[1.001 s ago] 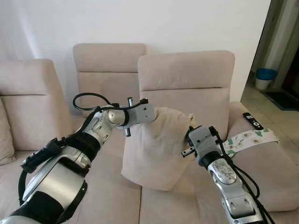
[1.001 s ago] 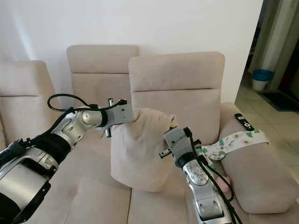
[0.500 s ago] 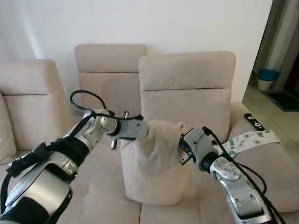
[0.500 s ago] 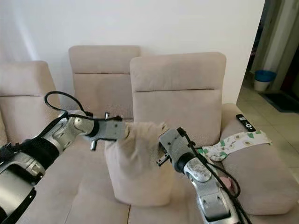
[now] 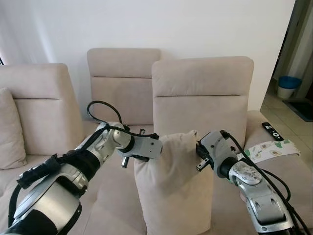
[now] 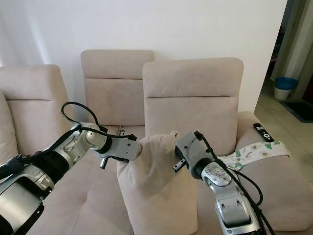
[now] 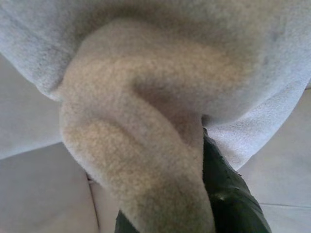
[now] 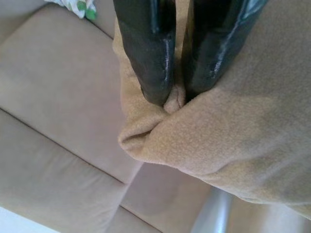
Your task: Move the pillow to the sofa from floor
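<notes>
Because the pillow is soft and wide, I have it pinched from both sides at its top, so it hangs upright between the arms rather than folding over one of them. My left gripper has the upper left corner: in the left wrist view the fabric bunches into a thick fold over one black finger, which tells me the fingers are closed hard on cloth. My right gripper has the opposite top corner — the right wrist view shows both black fingers nearly together with a small pucker of tan fabric squeezed between their tips. The pillow sits in front of the nearer backrest of the sofa, over the seat toward its front edge; its lower end runs out of frame, so I can't say whether it is resting on the seat cushion or held just above it. I judge the carry to be nearly done — what remains is to settle it against the backrest and let go, ideally both sides at once so it doesn't slump sideways. Well off to the right, on the sofa's right arm, lie a patterned cloth and a remote control, clear of where I'm working, and another cushion leans at the far left end.
</notes>
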`<state>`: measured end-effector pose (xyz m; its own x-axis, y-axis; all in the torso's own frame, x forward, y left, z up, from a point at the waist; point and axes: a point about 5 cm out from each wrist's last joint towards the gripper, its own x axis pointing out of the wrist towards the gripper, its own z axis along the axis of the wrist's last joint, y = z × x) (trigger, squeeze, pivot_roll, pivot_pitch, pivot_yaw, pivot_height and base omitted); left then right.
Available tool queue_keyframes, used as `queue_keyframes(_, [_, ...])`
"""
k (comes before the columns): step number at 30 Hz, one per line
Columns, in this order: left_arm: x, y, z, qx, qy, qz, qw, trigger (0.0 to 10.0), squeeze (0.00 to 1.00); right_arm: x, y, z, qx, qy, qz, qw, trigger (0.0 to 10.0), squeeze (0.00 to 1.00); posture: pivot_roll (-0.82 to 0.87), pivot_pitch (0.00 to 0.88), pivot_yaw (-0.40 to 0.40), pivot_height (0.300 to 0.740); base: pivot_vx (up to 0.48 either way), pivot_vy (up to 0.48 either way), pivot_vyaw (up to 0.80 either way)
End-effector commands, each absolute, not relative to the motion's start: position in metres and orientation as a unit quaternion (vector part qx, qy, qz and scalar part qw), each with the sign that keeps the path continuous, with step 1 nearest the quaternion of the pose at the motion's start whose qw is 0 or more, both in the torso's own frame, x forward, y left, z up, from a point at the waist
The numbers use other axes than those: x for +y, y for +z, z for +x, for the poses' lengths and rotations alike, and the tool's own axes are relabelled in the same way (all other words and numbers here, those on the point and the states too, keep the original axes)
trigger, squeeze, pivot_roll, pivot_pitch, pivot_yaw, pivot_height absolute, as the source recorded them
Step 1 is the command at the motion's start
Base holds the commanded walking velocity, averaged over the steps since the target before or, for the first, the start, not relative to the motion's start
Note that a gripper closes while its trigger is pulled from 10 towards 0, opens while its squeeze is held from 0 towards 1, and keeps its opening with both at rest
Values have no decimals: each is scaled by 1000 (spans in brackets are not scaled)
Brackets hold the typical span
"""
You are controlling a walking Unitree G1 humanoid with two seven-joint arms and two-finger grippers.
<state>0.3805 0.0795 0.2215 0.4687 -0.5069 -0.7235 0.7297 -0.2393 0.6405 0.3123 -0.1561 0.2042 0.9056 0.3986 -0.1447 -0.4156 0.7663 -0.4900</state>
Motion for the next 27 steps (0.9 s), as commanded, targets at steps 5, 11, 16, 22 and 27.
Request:
queue_keyframes(5, [50,239,375,-2,-511,605,611,10000,0,-146,196,311,34,225,-272,935,10000,20,-184,0,92,740,0,0,0])
queue_keyframes(11, [28,254,375,-60,-499,561,659,10000,1000,-145,192,311,42,218,-274,936,10000,1000,-185,0,96,740,0,0,0])
queue_keyframes(16, [16,272,377,-116,-457,537,700,10000,525,-153,191,316,50,181,-291,938,10000,373,-182,0,98,740,0,0,0])
queue_keyframes(22, [13,288,384,-156,-399,485,763,10000,0,-167,193,324,45,106,-320,940,10000,0,-178,0,103,740,0,0,0])
queue_keyframes(27, [14,285,388,-141,-383,411,815,10000,0,-175,193,328,39,61,-339,938,10000,0,-170,0,103,740,0,0,0])
